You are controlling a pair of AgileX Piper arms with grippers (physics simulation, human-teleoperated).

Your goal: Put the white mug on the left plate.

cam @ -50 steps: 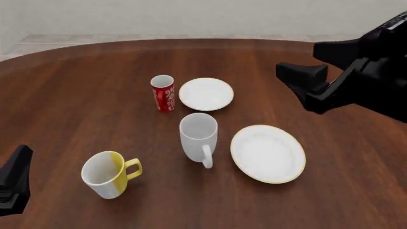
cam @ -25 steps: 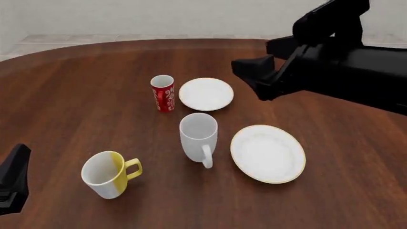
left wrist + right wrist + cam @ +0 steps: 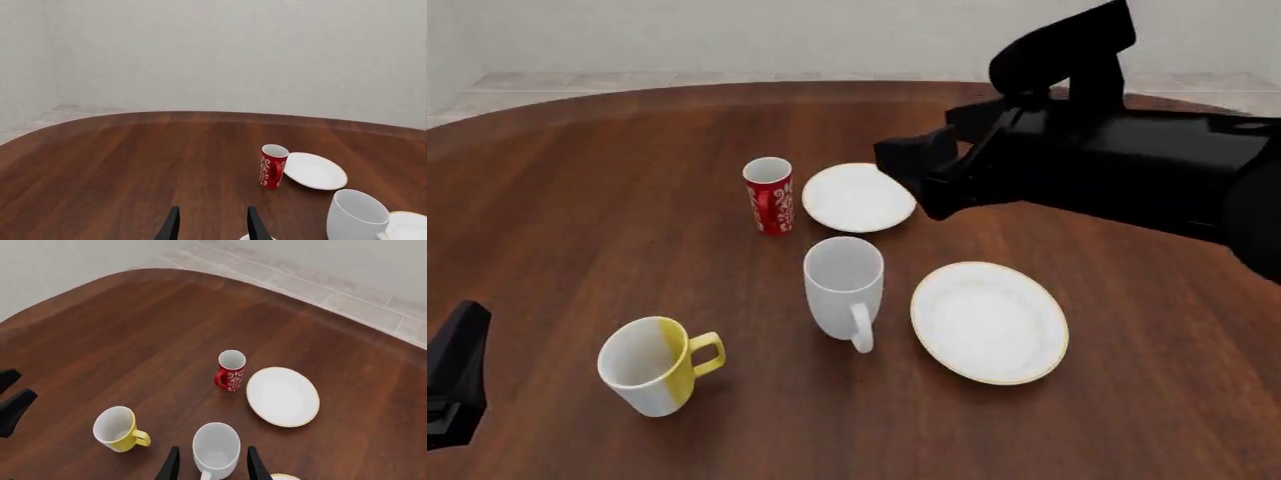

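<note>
The white mug (image 3: 843,280) stands upright near the table's middle, its handle turned toward the near edge. Just beyond it lies the left plate (image 3: 858,197), small and gold-rimmed. My right gripper (image 3: 916,180) hovers open above that plate's right edge, high over the table and empty. In the right wrist view its fingers (image 3: 171,465) frame the white mug (image 3: 216,450) from above, with the left plate (image 3: 283,396) farther on. My left gripper (image 3: 211,229) is open and empty at the near left corner (image 3: 454,385), far from the mug (image 3: 357,215).
A slim red patterned cup (image 3: 769,195) stands just left of the small plate. A larger gold-rimmed plate (image 3: 989,321) lies right of the white mug. A white and yellow mug (image 3: 651,365) sits at the near left. The right arm's dark body spans the right side.
The right arm has swung left from above the table just beyond the larger plate to above the small plate's right side. The left gripper and all the tableware have stayed put.
</note>
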